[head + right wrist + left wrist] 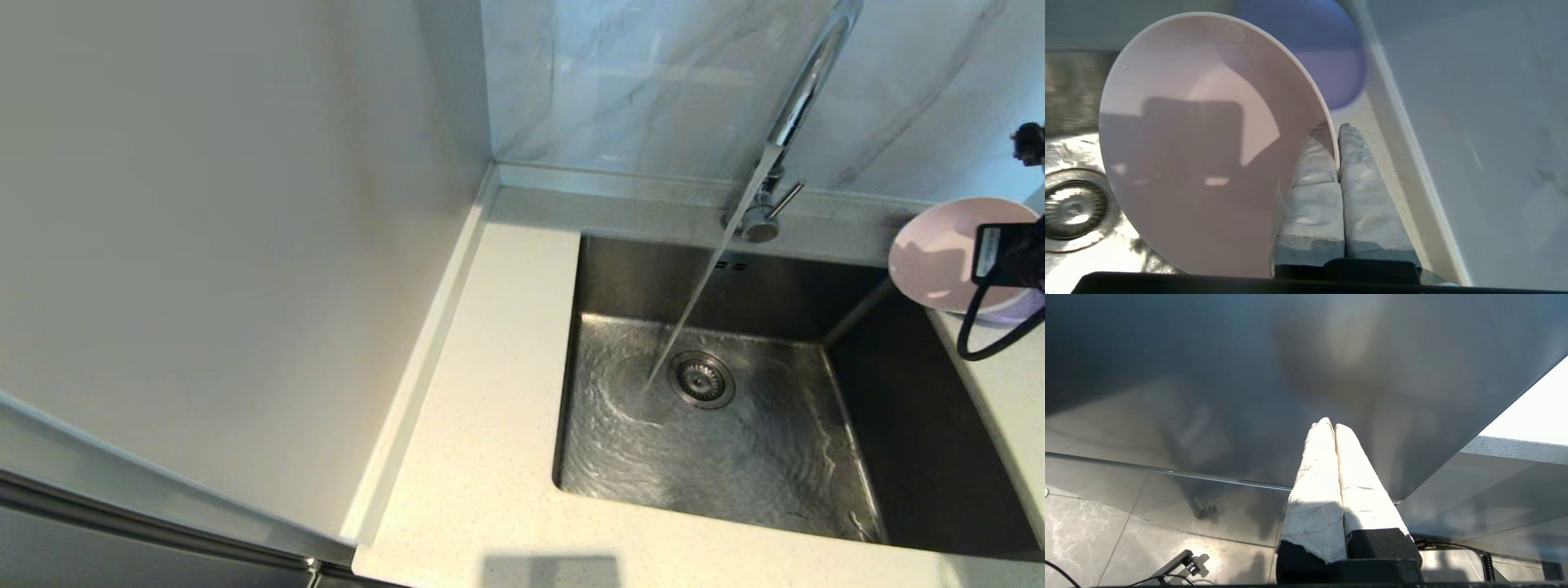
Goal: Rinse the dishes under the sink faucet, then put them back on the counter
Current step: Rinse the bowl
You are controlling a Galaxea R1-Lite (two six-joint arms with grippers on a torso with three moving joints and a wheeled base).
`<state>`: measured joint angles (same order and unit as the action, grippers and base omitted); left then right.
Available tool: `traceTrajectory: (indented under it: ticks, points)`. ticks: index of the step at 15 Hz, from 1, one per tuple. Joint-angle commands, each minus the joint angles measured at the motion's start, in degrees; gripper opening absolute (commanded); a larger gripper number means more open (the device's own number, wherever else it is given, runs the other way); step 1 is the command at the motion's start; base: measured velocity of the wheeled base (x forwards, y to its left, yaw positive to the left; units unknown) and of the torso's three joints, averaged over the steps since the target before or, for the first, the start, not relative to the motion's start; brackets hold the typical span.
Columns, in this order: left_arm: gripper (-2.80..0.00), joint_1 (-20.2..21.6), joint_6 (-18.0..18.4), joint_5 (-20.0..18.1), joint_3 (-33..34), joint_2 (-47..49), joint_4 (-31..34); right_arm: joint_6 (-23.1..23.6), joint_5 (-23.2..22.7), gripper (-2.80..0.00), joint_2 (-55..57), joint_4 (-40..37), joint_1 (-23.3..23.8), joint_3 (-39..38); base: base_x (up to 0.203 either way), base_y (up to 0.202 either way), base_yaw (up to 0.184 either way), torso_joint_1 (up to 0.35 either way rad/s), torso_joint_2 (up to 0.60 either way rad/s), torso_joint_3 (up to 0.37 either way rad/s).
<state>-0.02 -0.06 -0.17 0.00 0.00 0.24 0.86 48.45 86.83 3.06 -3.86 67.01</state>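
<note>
Right tool (1338,163): fingers pressed together on the rim of the pink dish (1208,143), one finger inside the lip and one outside, holding it tilted at the right edge of the sink (735,457), at about three o'clock from the drain (702,380) in the head view. Judged handling: the dish looks like thin plastic, so light and stiff, not fragile; droplets on its inner face suggest a wet, slippery rim, and an edge pinch gives little margin against twisting. A hold lower on the rim, nearer the wall of the dish, would likely be steadier. The lavender plate (1327,61) lies behind it on the surface (490,425), at the sink's right side. The faucet (804,90) is running, its stream landing just beside the drain. Left tool (1334,428): closed on nothing, parked away from the sink. Count: two dishes, one faucet, one sink, one drain.
</note>
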Motion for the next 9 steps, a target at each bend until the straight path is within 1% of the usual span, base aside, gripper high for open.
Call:
traceTrajectory:
  ticks: [1,4,7,9]
  points:
    - [-2.80,0.0,0.0,0.0,0.0,0.0,0.0,-0.2,0.4,-2.80,1.6,0.1,-2.3,2.2,0.000,0.000,0.000,0.000,0.00,0.000]
    - [-2.80,0.0,0.0,0.0,0.0,0.0,0.0,-0.5,0.3,-2.80,2.0,0.1,-5.2,2.8,0.000,0.000,0.000,0.000,0.00,0.000]
    - [-2.80,0.0,0.0,0.0,0.0,0.0,0.0,-1.7,0.6,-2.80,2.9,0.0,-9.5,4.5,0.000,0.000,0.000,0.000,0.00,0.000]
    - [-2.80,0.0,0.0,0.0,0.0,0.0,0.0,-1.7,3.2,-2.80,4.4,0.0,-13.1,5.9,0.000,0.000,0.000,0.000,0.00,0.000]
